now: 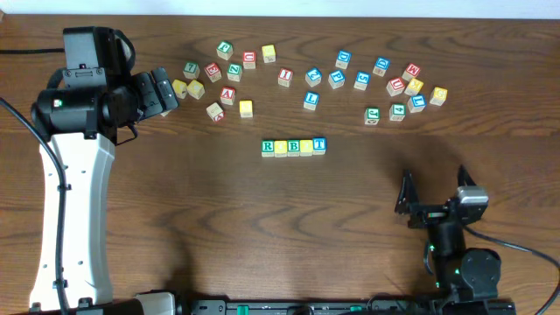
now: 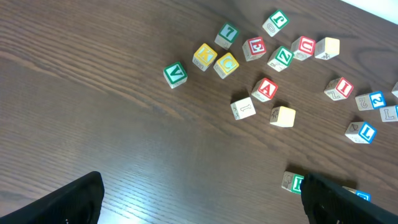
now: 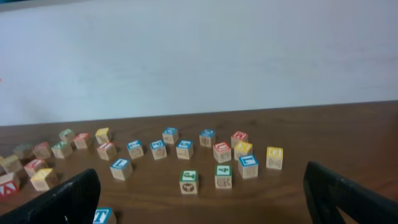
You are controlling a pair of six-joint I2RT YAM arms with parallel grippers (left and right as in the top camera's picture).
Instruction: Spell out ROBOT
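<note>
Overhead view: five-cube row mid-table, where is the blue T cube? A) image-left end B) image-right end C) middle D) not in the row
B: the blue T cube closes the image-right end of the row, and the green R cube sits at the opposite end.
</note>
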